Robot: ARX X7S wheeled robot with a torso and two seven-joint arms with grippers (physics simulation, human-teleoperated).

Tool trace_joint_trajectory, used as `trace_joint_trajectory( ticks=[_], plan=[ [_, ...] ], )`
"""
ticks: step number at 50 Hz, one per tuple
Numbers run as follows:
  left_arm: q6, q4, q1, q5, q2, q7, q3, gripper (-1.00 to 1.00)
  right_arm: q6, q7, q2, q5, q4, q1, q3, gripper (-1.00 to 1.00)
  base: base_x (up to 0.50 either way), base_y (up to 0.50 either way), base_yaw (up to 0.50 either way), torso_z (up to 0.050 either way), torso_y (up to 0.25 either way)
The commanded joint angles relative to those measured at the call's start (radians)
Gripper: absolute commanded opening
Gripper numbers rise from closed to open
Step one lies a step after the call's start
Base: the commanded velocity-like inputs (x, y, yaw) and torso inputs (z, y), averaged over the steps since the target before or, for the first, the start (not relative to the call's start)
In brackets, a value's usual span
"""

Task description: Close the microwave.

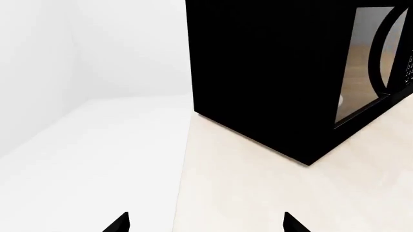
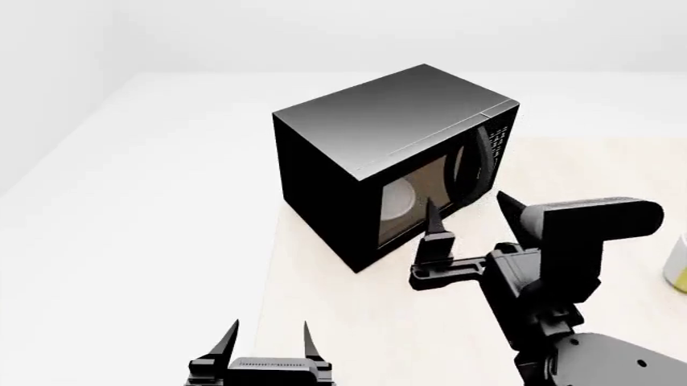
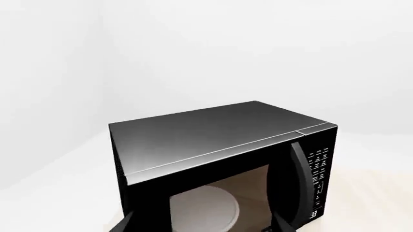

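Note:
The black microwave (image 2: pixel 387 153) stands on the beige tabletop, its glass door (image 2: pixel 413 197) facing my right arm. The door looks flush or nearly flush with the front, with the curved handle (image 2: pixel 475 165) beside the keypad (image 2: pixel 500 141). A white plate (image 3: pixel 203 210) shows through the glass. My right gripper (image 2: pixel 468 203) hovers open just in front of the door, fingers spread either side of the window; in the right wrist view the right gripper (image 3: pixel 203 224) faces the window. My left gripper (image 2: pixel 270 326) is open and empty, low and short of the microwave's left side (image 1: pixel 271 72).
The beige tabletop (image 2: pixel 322 297) ends at a straight left edge (image 1: pixel 184 169), with white surface beyond it. A pale yellow object (image 2: pixel 676 265) is cut off at the head view's right edge. White walls stand behind.

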Motion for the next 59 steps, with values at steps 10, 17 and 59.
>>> trace_joint_trajectory(
  ticks=[10,17,59],
  plan=[
    [0.000,0.000,0.000,0.000,0.000,0.000,0.000,1.00,-0.100,0.077,0.080,-0.070,-0.163,-0.120,-0.001,1.00,0.00,0.00,0.00,0.000,0.000],
    [0.000,0.000,0.000,0.000,0.000,0.000,0.000,1.00,-0.138,0.090,0.102,-0.120,-0.193,-0.163,-0.005,1.00,0.00,0.00,0.00,0.000,0.000],
    [0.000,0.000,0.000,0.000,0.000,0.000,0.000,1.00,-0.269,0.150,0.150,-0.372,-0.217,-0.319,-0.016,1.00,0.00,0.00,0.00,0.000,0.000]
  ],
)
